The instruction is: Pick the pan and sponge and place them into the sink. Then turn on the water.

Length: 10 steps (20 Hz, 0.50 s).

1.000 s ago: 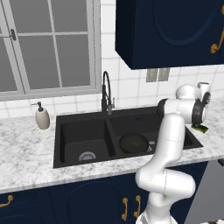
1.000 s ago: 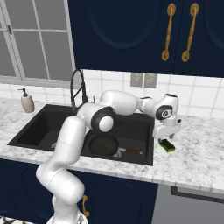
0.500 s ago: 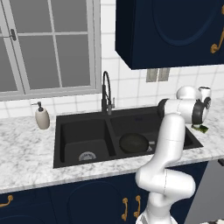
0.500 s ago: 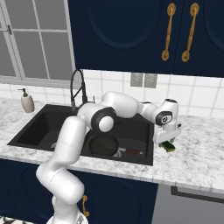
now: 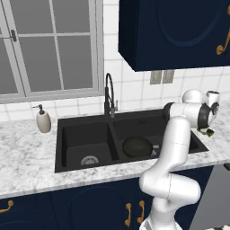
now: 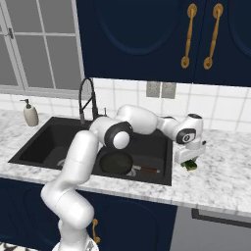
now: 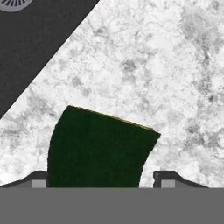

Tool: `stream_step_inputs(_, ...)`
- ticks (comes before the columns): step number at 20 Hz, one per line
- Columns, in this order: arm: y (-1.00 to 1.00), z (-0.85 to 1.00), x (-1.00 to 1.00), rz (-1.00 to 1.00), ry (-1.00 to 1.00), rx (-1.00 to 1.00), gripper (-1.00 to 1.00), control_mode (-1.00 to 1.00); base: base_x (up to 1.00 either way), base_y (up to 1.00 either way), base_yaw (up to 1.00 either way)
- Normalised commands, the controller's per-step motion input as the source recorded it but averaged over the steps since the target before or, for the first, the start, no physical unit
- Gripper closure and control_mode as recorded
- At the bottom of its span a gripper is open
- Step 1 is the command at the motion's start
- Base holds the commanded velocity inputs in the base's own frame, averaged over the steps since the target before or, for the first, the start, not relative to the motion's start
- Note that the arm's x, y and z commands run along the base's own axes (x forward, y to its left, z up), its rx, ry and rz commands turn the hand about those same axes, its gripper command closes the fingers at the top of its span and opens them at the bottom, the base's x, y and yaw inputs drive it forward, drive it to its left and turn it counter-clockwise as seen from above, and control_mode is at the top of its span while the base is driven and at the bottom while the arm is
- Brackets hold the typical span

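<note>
Looked like step two of the job: round black shallow frying pan (image 6: 116, 162) with its long reddish-brown handle already lying in the right basin of the matte black double-basin sink (image 6: 44, 165), so sponge pickup was in hand. Small rectangular yellow-green sponge with the dark green top (image 7: 98, 146) sat on the grey-white marble bench (image 6: 220, 171), just beside the sink's right rim, roughly 3 o'clock from the pan. White arm's end effector (image 6: 190, 161) was down right over it, one dark fingertip (image 7: 168, 178) at 5 o'clock of the sponge in the hand view, the other at 7 o'clock and hard against its edge. Jaws stood wide; couldn't tell if truly clamped on the sponge, probably not gripped yet. Next up, best guess: finish the squeeze, lift, swing toward 9 o'clock over the basin, drop. Tall black gooseneck faucet (image 5: 109, 95) showed no stream, so water left for last.
</note>
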Motion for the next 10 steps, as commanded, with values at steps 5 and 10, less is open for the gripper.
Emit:
stream_step_inputs(5,0.00,-0.17,0.00,0.00,-0.03,0.00,1.00,-1.00,0.00,0.00,0.00)
stream_step_inputs(10,0.25,0.11,-0.09,0.00,-0.02,0.00,1.00,-1.00,0.00,0.00,0.00)
